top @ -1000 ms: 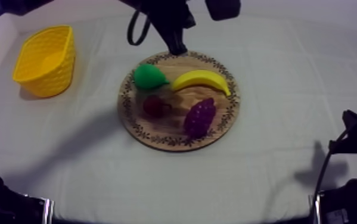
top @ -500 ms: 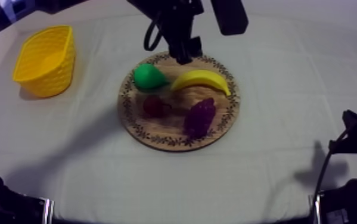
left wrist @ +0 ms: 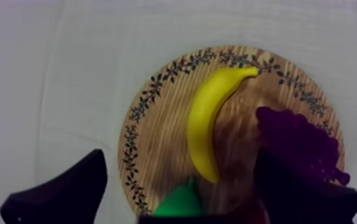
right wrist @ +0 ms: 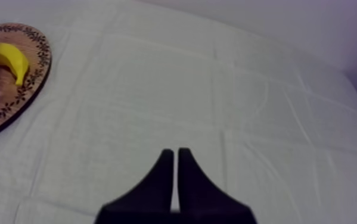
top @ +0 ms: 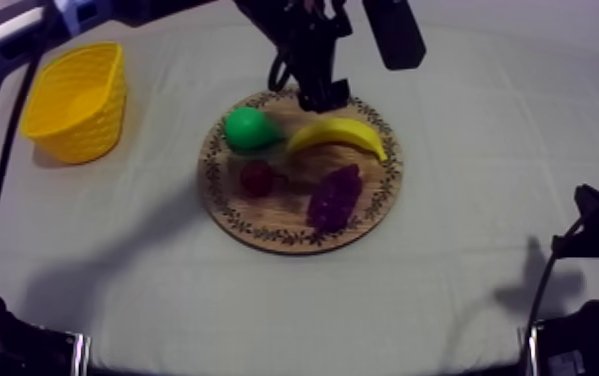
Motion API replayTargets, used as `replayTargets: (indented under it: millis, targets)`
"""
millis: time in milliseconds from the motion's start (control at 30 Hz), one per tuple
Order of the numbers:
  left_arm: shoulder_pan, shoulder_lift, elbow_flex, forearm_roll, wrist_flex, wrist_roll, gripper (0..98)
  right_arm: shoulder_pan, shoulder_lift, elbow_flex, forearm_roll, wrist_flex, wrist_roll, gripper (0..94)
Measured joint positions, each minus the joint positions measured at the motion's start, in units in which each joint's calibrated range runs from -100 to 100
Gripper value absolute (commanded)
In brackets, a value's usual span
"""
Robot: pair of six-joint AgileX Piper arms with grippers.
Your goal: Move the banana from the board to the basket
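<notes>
Right, left gripper [top: 323,97] hangs over the far rim of the round wooden board [top: 263,236], just beyond the banana [top: 335,133]; its arm comes in from the upper left

Its fingers [left wrist: 67,190] are spread wide with nothing between them. Left wrist view: one finger over the cloth [left wrist: 49,89] beside the board, the other over the bunch of grapes [top: 333,197], banana lying on the wood between the two. No contact with the banana that I can see

Banana lies flat on the far right part of the board, curved, one end near the patterned rim, the other just beside the pear [top: 248,130]. Grapes sit just on the near side of it, close, can't tell if touching

Small red fruit [top: 257,178] is on the board's left half, near side of the pear, beside the grapes

Yellow basket [top: 75,100] stands upright at the far left of the table, well apart from the board

Right gripper [right wrist: 175,152] is parked low at the right side, fingers pressed together into a narrow wedge, gripping nothing, over bare cloth. From its wrist camera the board edge with the banana is well off to one side
</notes>
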Motion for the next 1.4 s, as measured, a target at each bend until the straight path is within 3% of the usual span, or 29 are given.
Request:
replayTargets:
  millis: [533,1033,1133,1400]
  targets:
    - [0.30,19.01,-13.61,-2.86,3.76,2.18,89.6,0.00,0.00,0.00,0.00,0.00,0.00,0.6]
    - [0.03,28.96,-22.03,-3.57,5.46,2.26,82.6,0.00,0.00,0.00,0.00,0.00,0.00,0.6]
    - [0.00,30.00,-23.42,-3.57,6.15,2.15,76.4,0.00,0.00,0.00,0.00,0.00,0.00,0.6]
    - [-0.05,30.65,-24.28,-3.40,6.51,2.34,48.1,0.00,0.00,0.00,0.00,0.00,0.00,0.6]
